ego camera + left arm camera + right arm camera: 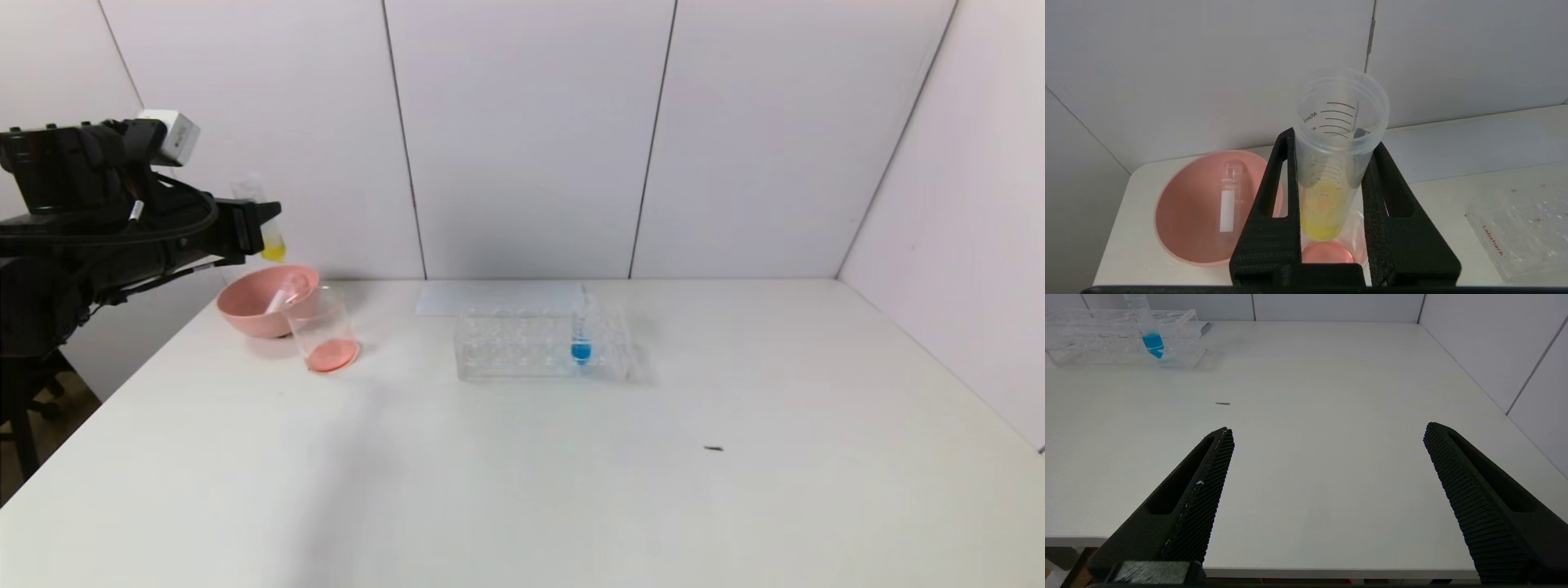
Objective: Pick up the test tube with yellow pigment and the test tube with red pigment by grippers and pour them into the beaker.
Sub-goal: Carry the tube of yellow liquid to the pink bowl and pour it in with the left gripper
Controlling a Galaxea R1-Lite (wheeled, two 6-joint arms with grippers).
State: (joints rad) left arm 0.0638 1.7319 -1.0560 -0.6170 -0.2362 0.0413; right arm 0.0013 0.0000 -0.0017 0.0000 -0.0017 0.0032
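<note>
Left gripper (1331, 163), ribbed black wedge fingers, clamped on test tube with yellow pigment (1337, 163): clear plastic, graduated lines, yellow liquid at rounded tip, raised above beaker (322, 331). Beaker clear, straight-sided, red-orange liquid at bottom, touching pink bowl (249, 306). Empty clear tube (1229, 196) with white label lying in bowl. Rack (1521, 228) right of beaker, clear rectangular, reads "Labshark"; holds blue-liquid tube (580, 331). Right gripper (1327, 465) jaws wide apart, near table (1310, 437) front edge, far from beaker.
</note>
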